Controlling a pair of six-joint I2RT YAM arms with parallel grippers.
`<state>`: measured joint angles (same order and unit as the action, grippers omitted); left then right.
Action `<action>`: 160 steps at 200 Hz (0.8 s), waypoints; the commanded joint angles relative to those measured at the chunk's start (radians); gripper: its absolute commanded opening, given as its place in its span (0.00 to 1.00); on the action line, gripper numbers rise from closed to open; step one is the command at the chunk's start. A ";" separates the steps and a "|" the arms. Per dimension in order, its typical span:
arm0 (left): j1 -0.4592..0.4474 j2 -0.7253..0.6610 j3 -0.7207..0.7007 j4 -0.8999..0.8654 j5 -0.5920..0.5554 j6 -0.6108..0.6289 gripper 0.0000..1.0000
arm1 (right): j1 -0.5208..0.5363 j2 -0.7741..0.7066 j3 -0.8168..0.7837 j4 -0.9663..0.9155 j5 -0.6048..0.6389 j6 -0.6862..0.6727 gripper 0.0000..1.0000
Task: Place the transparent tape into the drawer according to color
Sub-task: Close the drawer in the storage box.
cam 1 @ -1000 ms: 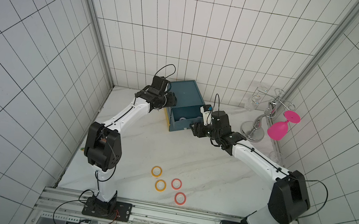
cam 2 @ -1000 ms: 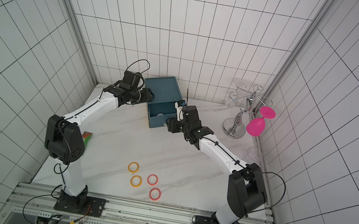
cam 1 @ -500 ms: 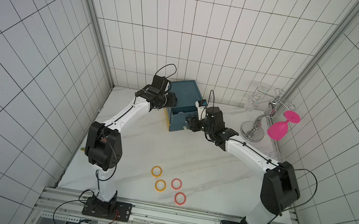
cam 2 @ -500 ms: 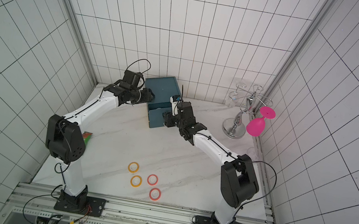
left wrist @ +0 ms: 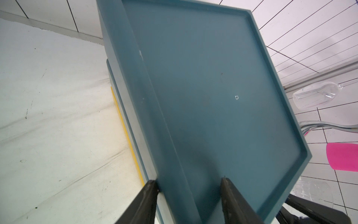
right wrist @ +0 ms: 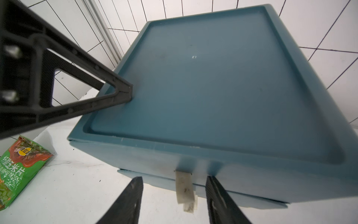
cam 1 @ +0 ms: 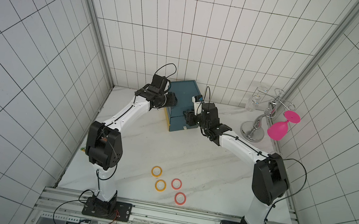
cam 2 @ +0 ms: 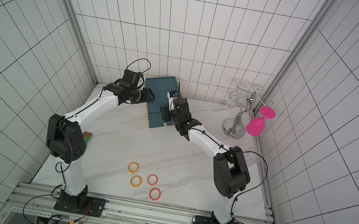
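Note:
The drawer (cam 1: 183, 91) (cam 2: 160, 86), a teal-blue cabinet, stands at the back of the table. My left gripper (cam 1: 175, 98) (left wrist: 188, 181) is open and straddles its top side edge: one finger lies against the side wall, the other rests on the recessed top (left wrist: 213, 77). My right gripper (cam 1: 186, 117) (right wrist: 174, 177) is open at the cabinet's front, its jaws either side of the top drawer's pale pull tab (right wrist: 184, 186) without touching it. Near the table's front lies the transparent tape: two orange-yellow rolls (cam 1: 156, 171) (cam 1: 160, 185) and two red rolls (cam 1: 176, 184) (cam 1: 180, 198).
A chrome glass rack (cam 1: 253, 130) with a hanging pink glass (cam 1: 278, 130) stands at the back right. A clear glass (cam 2: 253, 155) lies by the right wall. A green snack bag (right wrist: 17, 170) (cam 2: 87, 137) lies by the left arm.
My right gripper has moved in toward the cabinet's front and its jaws have narrowed. The top drawer, pulled out a second ago, has slid back in. The left arm has stayed put.

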<state>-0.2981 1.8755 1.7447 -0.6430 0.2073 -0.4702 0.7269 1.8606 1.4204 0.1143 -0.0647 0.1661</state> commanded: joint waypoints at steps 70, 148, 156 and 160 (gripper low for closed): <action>0.002 0.036 0.016 -0.025 0.032 0.029 0.55 | 0.007 -0.030 -0.043 0.058 0.033 0.091 0.58; 0.013 0.035 0.020 -0.026 0.037 0.033 0.55 | -0.060 -0.010 -0.228 0.233 -0.178 0.460 0.61; 0.013 0.036 0.021 -0.027 0.037 0.032 0.55 | -0.073 0.003 -0.235 0.263 -0.205 0.500 0.61; 0.013 0.036 0.021 -0.026 0.036 0.031 0.55 | -0.077 0.011 -0.238 0.280 -0.216 0.518 0.61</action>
<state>-0.2886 1.8809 1.7485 -0.6407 0.2333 -0.4595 0.6853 1.8420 1.2053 0.2596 -0.1833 0.5240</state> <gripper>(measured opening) 0.546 0.614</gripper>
